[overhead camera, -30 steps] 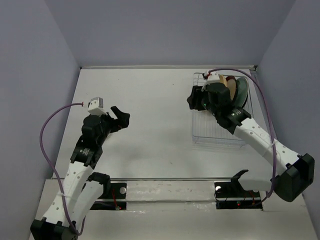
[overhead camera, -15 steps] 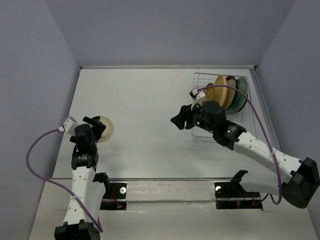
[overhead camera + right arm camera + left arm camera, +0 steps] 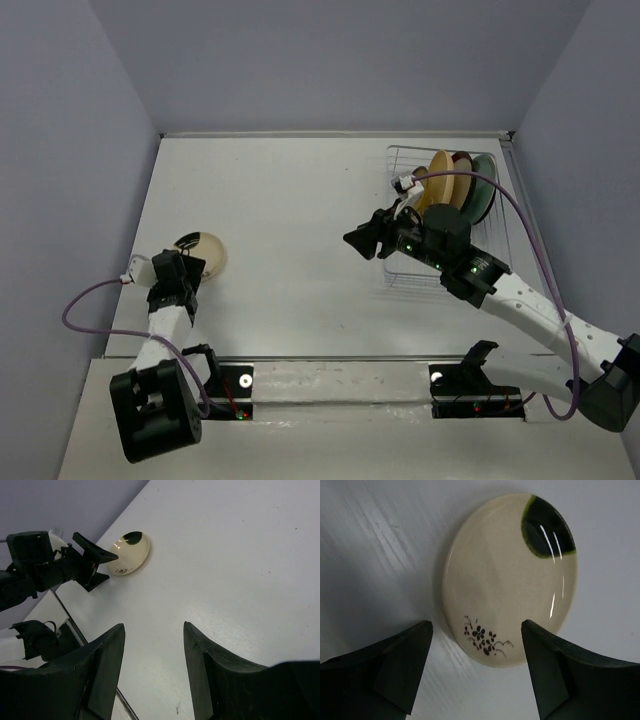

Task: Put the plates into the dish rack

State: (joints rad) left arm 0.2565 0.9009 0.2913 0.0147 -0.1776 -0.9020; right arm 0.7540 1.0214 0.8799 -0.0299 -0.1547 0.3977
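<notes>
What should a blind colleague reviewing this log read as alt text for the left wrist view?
A small cream plate with a black patch at its far-right rim and a dark flower sprig lies on the white table. The open left gripper frames its near edge with two dark fingers.

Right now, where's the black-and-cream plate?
Top view: the black-and-cream plate lies at the table's left, just beyond the open left gripper, far from the dish rack.

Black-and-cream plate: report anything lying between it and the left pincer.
Nothing visible does. The left pincer is open and aimed straight at the black-and-cream plate, whose near rim shows between its two fingers.
</notes>
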